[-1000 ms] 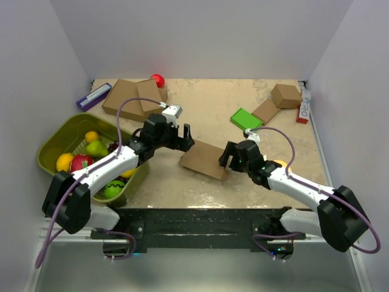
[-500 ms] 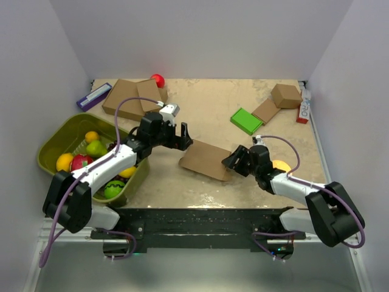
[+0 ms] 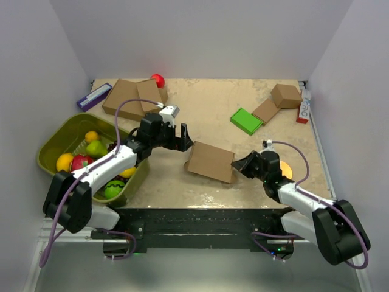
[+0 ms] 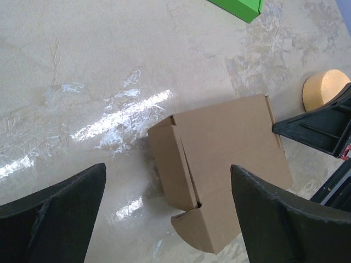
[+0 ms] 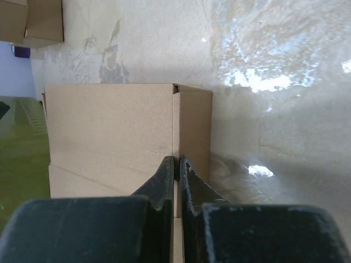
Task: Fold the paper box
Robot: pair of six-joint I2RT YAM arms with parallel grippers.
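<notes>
The paper box (image 3: 209, 161) lies near the table's front middle, a brown cardboard mailer with its top panel over standing side walls at both ends. In the left wrist view the paper box (image 4: 225, 159) shows a rounded tab at its near corner. My left gripper (image 3: 180, 139) hovers over its left end, jaws wide open and empty (image 4: 167, 181). My right gripper (image 3: 238, 163) meets the box's right edge. In the right wrist view its fingers (image 5: 177, 160) are shut on the thin upright wall of the paper box (image 5: 109, 131), with a strip of cardboard showing between them.
An olive bin (image 3: 61, 131) holding fruit stands at the left. Stacked brown boxes (image 3: 130, 97), a red ball (image 3: 157, 79) and a purple item (image 3: 94, 96) sit at the back left. A green block (image 3: 246, 120), small brown box (image 3: 285, 94) and yellow disc (image 3: 282, 168) lie right.
My right gripper closed on the box's right edge and drew back to the right; the box shifted right with it. The left arm stayed almost still, open.
</notes>
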